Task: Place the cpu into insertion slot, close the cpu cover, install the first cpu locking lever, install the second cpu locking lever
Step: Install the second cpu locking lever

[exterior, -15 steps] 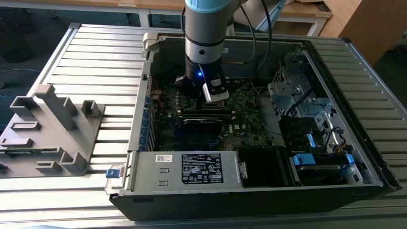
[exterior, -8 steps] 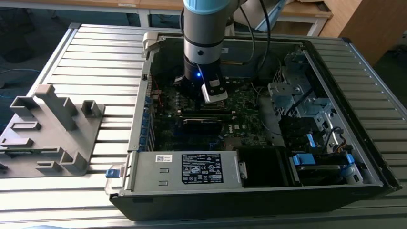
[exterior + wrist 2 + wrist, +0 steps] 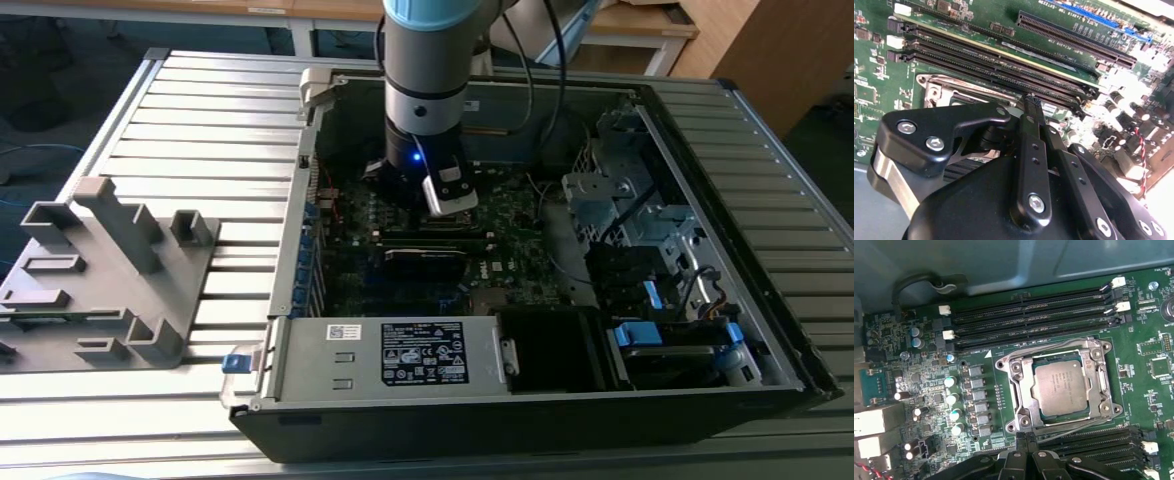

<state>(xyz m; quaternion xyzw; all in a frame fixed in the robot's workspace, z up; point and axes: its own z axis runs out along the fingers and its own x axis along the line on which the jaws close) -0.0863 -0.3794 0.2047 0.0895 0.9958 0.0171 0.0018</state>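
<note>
First wrist view looks straight down onto the motherboard [image 3: 929, 390], where the cpu [image 3: 1060, 388] lies flat inside its socket with the cpu cover [image 3: 1021, 385] folded down around it, the chip's grey top showing through the window. A thin wire lever [image 3: 1051, 346] runs along the socket's edge toward the memory slots [image 3: 1029, 315], and whether it is hooked under its catch I cannot tell. The gripper [image 3: 1025, 437] hangs just short of the socket with its fingers [image 3: 1030, 120] pressed together and nothing between them; in the second wrist view their tips sit close over the socket frame beside the memory slots. In the exterior view the arm [image 3: 427, 100] reaches down into the open computer case [image 3: 747, 330]. The risks, as I judge them: the closed tips could skate off so thin a lever and strike the small capacitors [image 3: 954, 397] or the memory slots; a lever left unhooked could spring back up; and pressing on the cover with the chip slightly off its seat could bend socket pins.
</note>
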